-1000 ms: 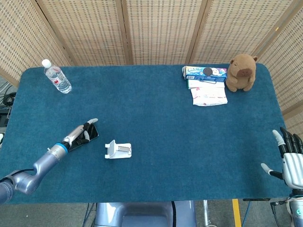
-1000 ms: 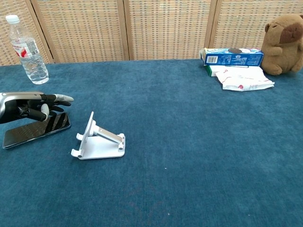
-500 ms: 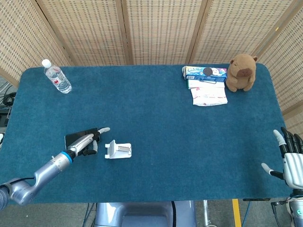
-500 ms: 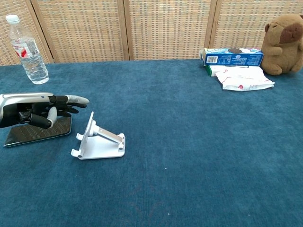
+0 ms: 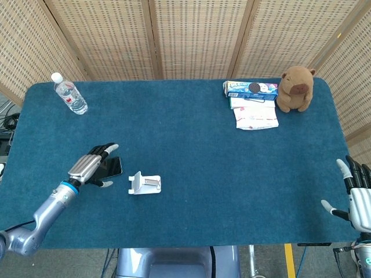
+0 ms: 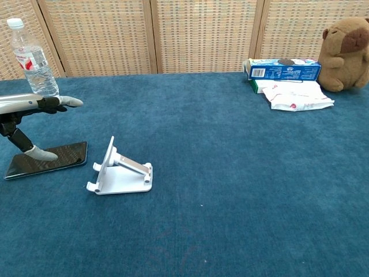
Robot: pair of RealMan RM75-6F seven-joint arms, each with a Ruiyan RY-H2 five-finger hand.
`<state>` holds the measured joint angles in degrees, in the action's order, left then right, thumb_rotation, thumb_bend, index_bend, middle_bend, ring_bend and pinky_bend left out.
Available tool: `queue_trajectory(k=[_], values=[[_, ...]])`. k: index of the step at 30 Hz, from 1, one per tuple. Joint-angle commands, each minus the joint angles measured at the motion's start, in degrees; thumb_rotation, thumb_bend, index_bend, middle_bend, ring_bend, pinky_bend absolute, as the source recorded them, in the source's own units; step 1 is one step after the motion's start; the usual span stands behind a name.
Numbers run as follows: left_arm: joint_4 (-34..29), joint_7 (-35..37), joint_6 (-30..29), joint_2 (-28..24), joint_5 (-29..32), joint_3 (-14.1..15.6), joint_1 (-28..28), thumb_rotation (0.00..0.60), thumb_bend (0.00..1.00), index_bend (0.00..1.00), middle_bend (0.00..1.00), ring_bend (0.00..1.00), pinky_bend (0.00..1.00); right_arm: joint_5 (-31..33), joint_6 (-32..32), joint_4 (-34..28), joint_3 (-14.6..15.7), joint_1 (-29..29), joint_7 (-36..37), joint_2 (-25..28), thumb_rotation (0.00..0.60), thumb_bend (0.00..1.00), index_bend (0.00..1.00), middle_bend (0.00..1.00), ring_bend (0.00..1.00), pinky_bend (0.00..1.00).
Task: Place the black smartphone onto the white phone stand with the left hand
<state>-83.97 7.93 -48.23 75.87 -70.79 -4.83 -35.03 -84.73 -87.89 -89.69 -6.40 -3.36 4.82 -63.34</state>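
The black smartphone [image 6: 49,160] lies flat on the blue table, just left of the white phone stand [image 6: 120,170]. In the head view the smartphone [image 5: 113,167] shows partly under my left hand [image 5: 91,165], and the stand [image 5: 144,183] sits to its right. My left hand [image 6: 29,112] hovers over the phone's left part with its fingers stretched out flat. Its thumb tip points down and touches or nearly touches the screen. It holds nothing. My right hand [image 5: 359,200] is at the table's right edge, fingers apart and empty.
A water bottle [image 5: 69,94] stands at the far left corner. At the far right are a blue biscuit box [image 5: 251,88], a white packet [image 5: 255,116] and a brown plush capybara [image 5: 297,88]. Wicker screens stand behind the table.
My left hand has lifted off the phone and uncurled its fingers, drawing back to the left. The phone now lies flat beside the stand. The right hand has not moved.
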Motion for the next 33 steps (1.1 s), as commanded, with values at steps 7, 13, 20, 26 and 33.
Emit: queue_trajectory(k=[7, 13, 20, 26, 33], values=[[-1.6, -23.5, -9.3, 7.4, 22.2, -3.7, 1.3, 0.600, 0.11, 0.04, 0.00, 0.08, 0.08, 0.0, 0.1, 0.1, 0.0, 0.0, 0.4, 0.1, 0.600, 0.00, 0.00, 0.00, 0.00, 0.00], [-1.1, -24.5, -7.5, 8.3, 24.9, -3.8, 0.9, 0.600, 0.11, 0.06, 0.01, 0.09, 0.08, 0.2, 0.2, 0.1, -0.1, 0.0, 0.6, 0.2, 0.600, 0.00, 0.00, 0.00, 0.00, 0.00], [0.2, -27.1, -6.8, 9.2, 27.2, -3.1, 0.3, 0.600, 0.12, 0.18, 0.11, 0.16, 0.10, 0.2, 0.4, 0.1, 0.0, -0.1, 0.7, 0.2, 0.600, 0.00, 0.00, 0.00, 0.00, 0.00], [1.1, -28.5, -7.0, 10.3, 28.8, -3.4, -0.2, 0.600, 0.13, 0.25, 0.18, 0.22, 0.18, 0.3, 0.5, 0.2, 0.0, -0.1, 0.9, 0.2, 0.600, 0.00, 0.00, 0.00, 0.00, 0.00], [1.7, -30.1, -8.7, 11.6, 29.9, -3.8, -0.4, 0.600, 0.12, 0.26, 0.19, 0.23, 0.18, 0.3, 0.5, 0.3, -0.1, -0.1, 1.0, 0.2, 0.600, 0.00, 0.00, 0.00, 0.00, 0.00]])
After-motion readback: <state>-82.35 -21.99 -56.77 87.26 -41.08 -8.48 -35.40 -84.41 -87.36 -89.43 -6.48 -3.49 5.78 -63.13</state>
